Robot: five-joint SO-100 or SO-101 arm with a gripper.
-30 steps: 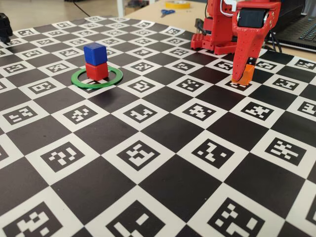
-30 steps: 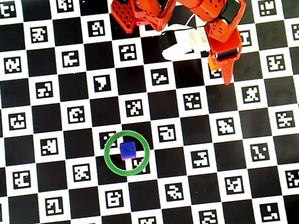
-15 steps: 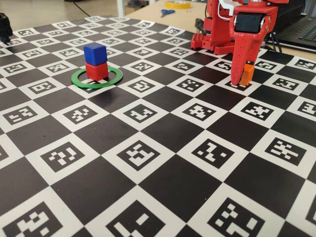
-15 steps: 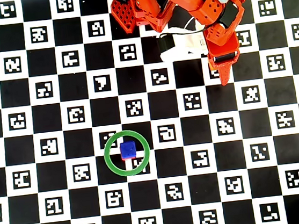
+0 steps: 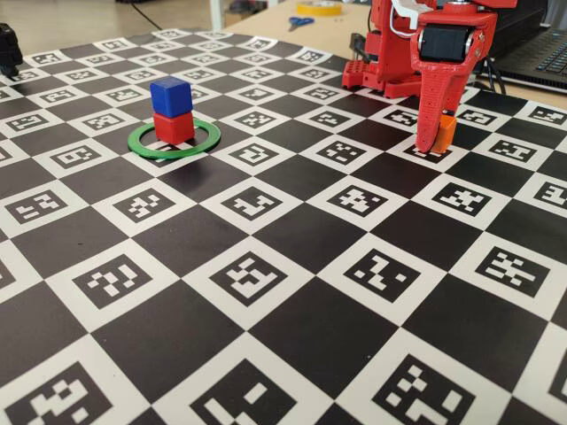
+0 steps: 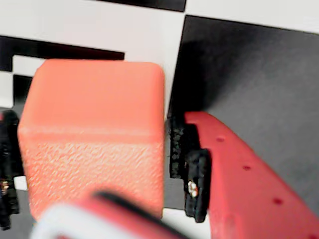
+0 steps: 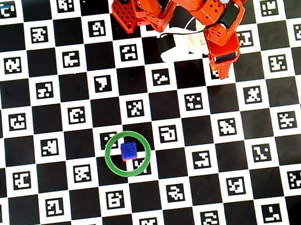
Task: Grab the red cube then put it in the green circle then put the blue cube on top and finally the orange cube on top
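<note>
The orange cube point(image 5: 447, 131) point(image 6: 94, 99) rests on the checkered board at the far right in the fixed view. My red gripper point(image 5: 438, 142) point(image 6: 97, 169) point(image 7: 222, 72) points down over it and is shut on it, with black pads point(image 6: 192, 169) at its sides. In the overhead view the gripper hides this cube. The blue cube point(image 5: 171, 96) point(image 7: 128, 150) stands on top of the red cube point(image 5: 174, 127). Both sit inside the green circle point(image 5: 142, 149) point(image 7: 106, 156), well to the left of the gripper.
The red arm base point(image 5: 390, 53) point(image 7: 143, 4) stands at the board's far edge, just behind the gripper. Scissors point(image 5: 299, 21) and a yellow tape roll point(image 5: 319, 7) lie beyond the board. A laptop point(image 5: 549, 49) sits at the far right.
The jaws have closed in on the orange cube, and the gripper now covers it in the overhead view. The blue and red stack has not moved.
</note>
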